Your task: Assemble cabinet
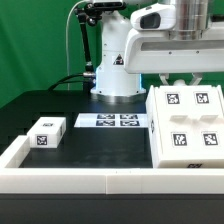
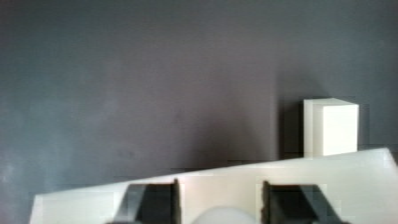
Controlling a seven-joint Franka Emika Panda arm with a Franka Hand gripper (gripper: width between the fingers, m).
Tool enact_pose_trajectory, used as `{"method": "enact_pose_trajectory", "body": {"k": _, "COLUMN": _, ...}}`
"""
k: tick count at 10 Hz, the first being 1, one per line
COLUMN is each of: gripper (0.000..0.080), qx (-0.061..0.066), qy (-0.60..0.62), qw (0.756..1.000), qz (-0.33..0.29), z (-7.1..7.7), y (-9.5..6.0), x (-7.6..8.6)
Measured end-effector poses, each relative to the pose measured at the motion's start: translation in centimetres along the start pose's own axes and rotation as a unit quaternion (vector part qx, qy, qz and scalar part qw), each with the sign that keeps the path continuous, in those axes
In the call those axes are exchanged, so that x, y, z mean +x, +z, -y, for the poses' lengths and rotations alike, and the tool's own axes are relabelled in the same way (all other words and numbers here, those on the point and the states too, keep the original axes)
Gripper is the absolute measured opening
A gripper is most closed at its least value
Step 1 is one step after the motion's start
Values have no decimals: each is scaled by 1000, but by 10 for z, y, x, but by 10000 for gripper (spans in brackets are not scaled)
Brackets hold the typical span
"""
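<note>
In the exterior view the white cabinet body (image 1: 186,128) lies at the right of the table, with several square tags on its upper faces. My gripper (image 1: 185,81) reaches down at its far edge, fingertips hidden behind it. A small white tagged block (image 1: 45,133) lies at the exterior view's left. In the wrist view my gripper (image 2: 224,205) is shut on a white part of the cabinet (image 2: 107,198), and white fills the gap between the two dark fingers (image 2: 157,203). A narrow white block (image 2: 329,127) lies flat on the dark table beyond.
The marker board (image 1: 108,121) lies flat in the middle of the table, in front of the arm's white base (image 1: 115,65). A low white rim (image 1: 90,182) edges the table's front and left side. Cables hang behind the base.
</note>
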State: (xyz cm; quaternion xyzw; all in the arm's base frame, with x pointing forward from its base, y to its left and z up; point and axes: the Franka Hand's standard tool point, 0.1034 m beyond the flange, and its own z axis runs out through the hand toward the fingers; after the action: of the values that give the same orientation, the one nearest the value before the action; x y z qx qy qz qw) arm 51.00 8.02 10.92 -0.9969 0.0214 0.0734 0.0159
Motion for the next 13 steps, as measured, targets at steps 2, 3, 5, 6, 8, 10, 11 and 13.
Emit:
{"method": "enact_pose_trajectory", "body": {"k": 2, "gripper": 221, "qx": -3, "qy": 2, "qw": 1000, "qz": 27, "z": -1, "y": -14, "x": 2}}
{"method": "enact_pose_trajectory", "body": {"k": 3, "gripper": 221, "qx": -3, "qy": 2, "qw": 1000, "qz": 27, "z": 0, "y": -20, "x": 7}}
{"method": "enact_pose_trajectory", "body": {"k": 5, "gripper": 221, "qx": -3, "qy": 1, "qw": 1000, "qz": 28, "z": 0, "y": -19, "x": 8}}
{"method": "enact_pose_trajectory", "body": {"k": 6, "gripper": 221, "qx": -3, "qy": 1, "qw": 1000, "qz": 28, "z": 0, "y": -18, "x": 7}}
{"method": "enact_pose_trajectory", "body": {"k": 8, "gripper": 221, "qx": -6, "qy": 0, "qw": 998, "qz": 58, "z": 1, "y": -24, "x": 4}}
{"method": "enact_pose_trajectory", "body": {"k": 10, "gripper": 221, "qx": -6, "qy": -1, "qw": 998, "qz": 65, "z": 0, "y": -33, "x": 14}}
{"method": "enact_pose_trajectory", "body": {"k": 11, "gripper": 221, "qx": -6, "qy": -1, "qw": 997, "qz": 71, "z": 1, "y": -34, "x": 20}}
{"method": "enact_pose_trajectory", "body": {"k": 13, "gripper": 221, "qx": -6, "qy": -1, "qw": 997, "qz": 72, "z": 1, "y": -31, "x": 19}}
